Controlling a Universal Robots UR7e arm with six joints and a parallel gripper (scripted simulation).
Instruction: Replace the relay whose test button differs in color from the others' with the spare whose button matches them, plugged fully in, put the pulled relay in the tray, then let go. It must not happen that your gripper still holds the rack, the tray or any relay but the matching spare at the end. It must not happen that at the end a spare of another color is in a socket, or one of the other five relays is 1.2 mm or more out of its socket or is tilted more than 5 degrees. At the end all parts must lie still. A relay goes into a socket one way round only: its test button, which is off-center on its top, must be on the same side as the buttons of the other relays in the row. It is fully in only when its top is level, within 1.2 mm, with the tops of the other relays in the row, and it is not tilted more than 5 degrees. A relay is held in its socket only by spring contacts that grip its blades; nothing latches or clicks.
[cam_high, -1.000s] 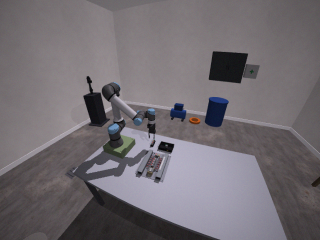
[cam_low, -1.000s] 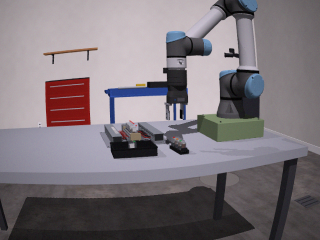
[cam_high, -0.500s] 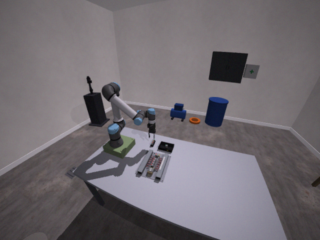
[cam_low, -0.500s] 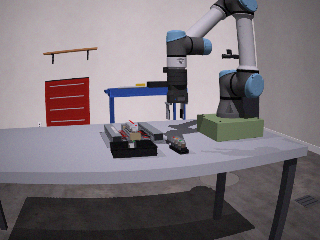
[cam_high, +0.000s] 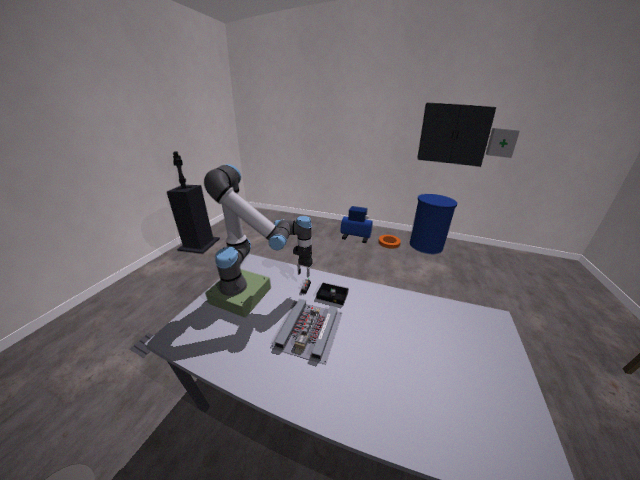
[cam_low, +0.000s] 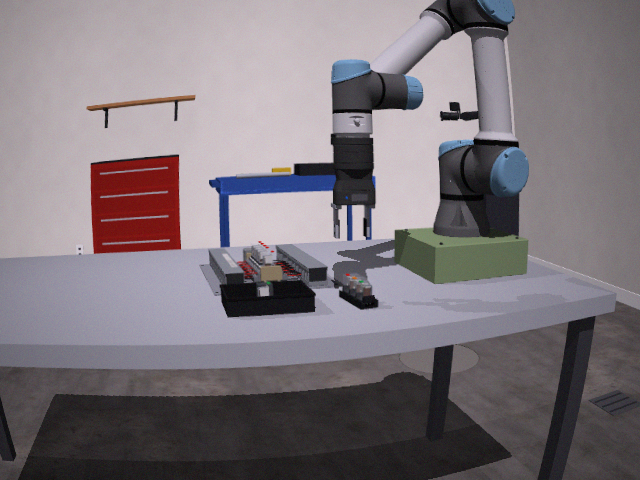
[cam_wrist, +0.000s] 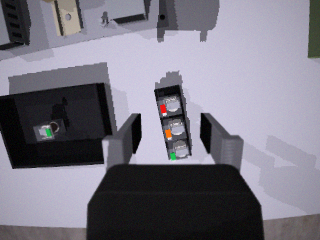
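My gripper is open and empty, hanging above a small black holder with three spare relays: red button, orange button and green button. The holder also shows in the exterior view and the top view. The black tray lies left of the holder and holds a relay with a green button. The relay panel with a row of red-buttoned relays sits behind the tray; it also shows in the top view. My gripper is well above the table.
The green robot base stands right of the spare holder. Grey cable ducts flank the relay row on the panel. The table's front edge runs close to the tray in the exterior view.
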